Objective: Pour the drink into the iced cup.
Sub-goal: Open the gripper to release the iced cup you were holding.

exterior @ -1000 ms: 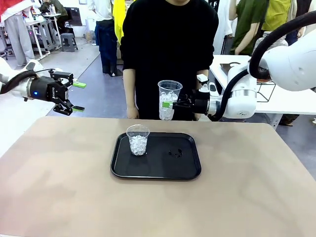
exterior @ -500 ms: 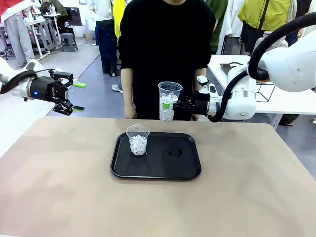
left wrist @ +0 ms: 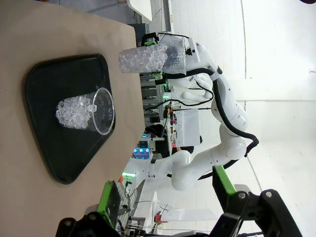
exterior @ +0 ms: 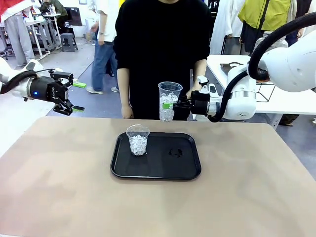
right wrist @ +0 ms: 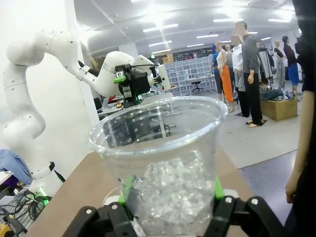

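Observation:
A clear plastic cup of ice point(exterior: 168, 101) hangs upright above the table's far edge, with my right gripper point(exterior: 169, 104) shut around its middle. In the right wrist view this cup point(right wrist: 163, 163) sits between the green pads point(right wrist: 217, 190). A second clear cup of ice point(exterior: 138, 140) stands on the left part of a black tray point(exterior: 187, 170); the left wrist view shows it point(left wrist: 84, 111) too. My left gripper point(exterior: 79, 97) is open and holds nothing, raised beyond the table's far left corner. The drink is out of view.
A person in black point(exterior: 165, 49) stands at the far side, right behind the held cup, with a hand point(exterior: 127, 113) down at the table's edge. A small dark mark point(exterior: 175, 153) lies on the tray's right half. A white table point(exterior: 281, 98) stands behind my right arm.
Neither arm nor cup has visibly moved. The person at the far side has shifted a little, and people in the background have walked on.

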Action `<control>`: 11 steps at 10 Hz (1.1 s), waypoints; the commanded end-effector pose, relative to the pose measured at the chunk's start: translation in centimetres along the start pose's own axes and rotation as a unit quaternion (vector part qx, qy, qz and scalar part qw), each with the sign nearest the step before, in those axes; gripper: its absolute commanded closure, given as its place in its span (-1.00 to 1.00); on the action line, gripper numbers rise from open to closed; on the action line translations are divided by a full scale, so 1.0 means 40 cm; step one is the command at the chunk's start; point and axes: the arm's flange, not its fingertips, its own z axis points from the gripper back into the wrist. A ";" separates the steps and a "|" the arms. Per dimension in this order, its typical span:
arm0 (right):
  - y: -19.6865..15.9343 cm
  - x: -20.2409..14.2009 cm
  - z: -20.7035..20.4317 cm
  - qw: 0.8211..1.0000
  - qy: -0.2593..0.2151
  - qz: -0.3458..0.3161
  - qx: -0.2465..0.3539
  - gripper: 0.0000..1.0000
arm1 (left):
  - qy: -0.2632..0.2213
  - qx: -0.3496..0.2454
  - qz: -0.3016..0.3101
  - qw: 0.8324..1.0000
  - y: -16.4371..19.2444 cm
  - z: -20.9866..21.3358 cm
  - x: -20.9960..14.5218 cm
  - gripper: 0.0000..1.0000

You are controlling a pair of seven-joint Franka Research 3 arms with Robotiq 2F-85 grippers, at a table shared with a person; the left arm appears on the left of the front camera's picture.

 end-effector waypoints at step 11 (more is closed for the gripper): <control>0.009 0.012 -0.002 1.000 -0.001 0.005 0.001 -0.44 | -0.001 -0.003 -0.002 1.000 -0.003 0.001 0.000 -1.00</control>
